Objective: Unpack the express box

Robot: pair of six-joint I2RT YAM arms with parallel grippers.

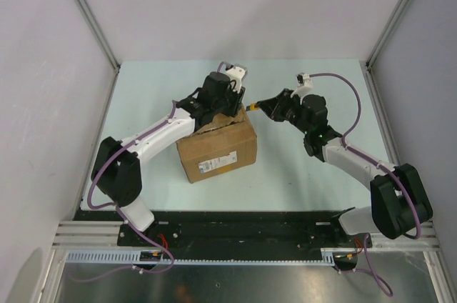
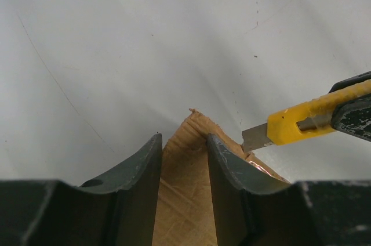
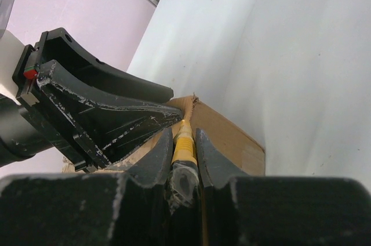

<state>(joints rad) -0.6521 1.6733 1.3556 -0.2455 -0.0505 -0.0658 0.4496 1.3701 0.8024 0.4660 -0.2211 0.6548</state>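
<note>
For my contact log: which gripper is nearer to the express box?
Left. The left gripper rests on top of the express box, at its far edge; the right gripper is beside the far right corner, holding the yellow knife.

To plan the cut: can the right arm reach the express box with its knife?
Likely yes: the knife in the right gripper has its blade at a corner of the express box, beside the left gripper.
</note>
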